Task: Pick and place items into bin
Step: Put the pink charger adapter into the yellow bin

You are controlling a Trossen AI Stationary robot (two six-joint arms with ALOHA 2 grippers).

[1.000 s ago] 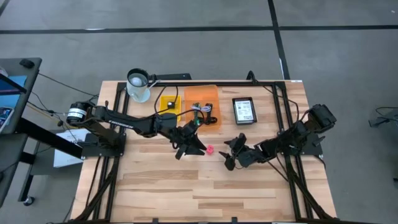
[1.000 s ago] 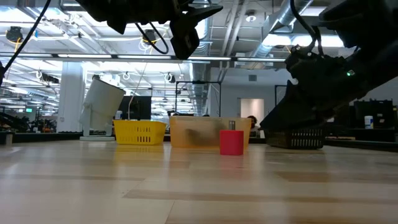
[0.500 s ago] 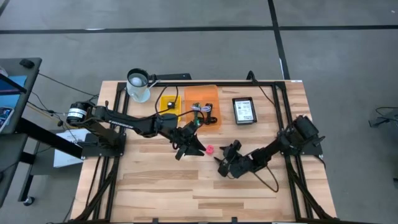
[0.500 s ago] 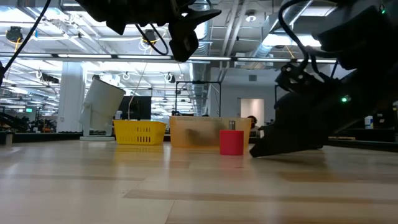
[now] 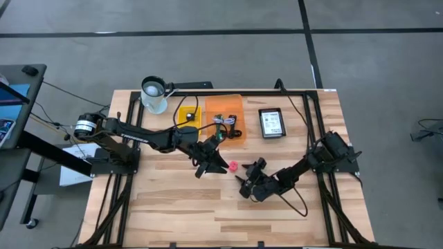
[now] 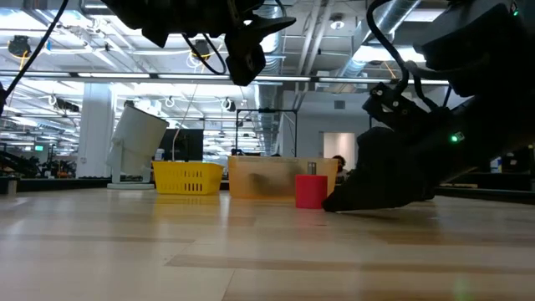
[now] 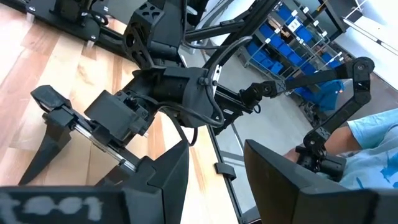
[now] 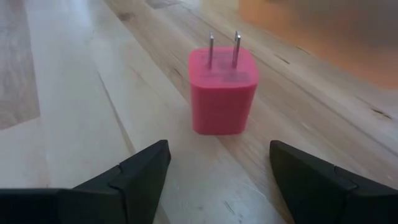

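**Two claws, one pink plug between them**

Two dark arms reach toward the middle of the wooden table [image 5: 173, 207]. The right claw [image 5: 247, 188] is low, down at the tabletop, with its fingers [image 8: 134, 171] spread wide and nothing between them. The pink plug [image 8: 222, 90] stands just ahead of those open fingers, on the wood, with its two metal prongs pointing up; it is near the fingertips but apart from them. In the low view the plug [image 6: 311, 191] sits just beside the tip of the right claw [image 6: 334, 203].

The left claw [image 5: 211, 164] hangs above the table on the other side of the plug [image 5: 234, 166], which lies just beside it in the high view. Its fingers [image 7: 165, 180] stand part-way open with a gap between them, and nothing shows in that gap.

Behind the left claw, toward the far edge of the table, sits an orange bin [image 5: 225, 111] holding black and green cables [image 5: 225, 124]. A yellow basket [image 5: 188, 114] is beside the bin, and a white cup [image 5: 154, 93] stands farther off. Beyond the right claw, near the far edge, lies a white card in a black frame [image 5: 271, 123].
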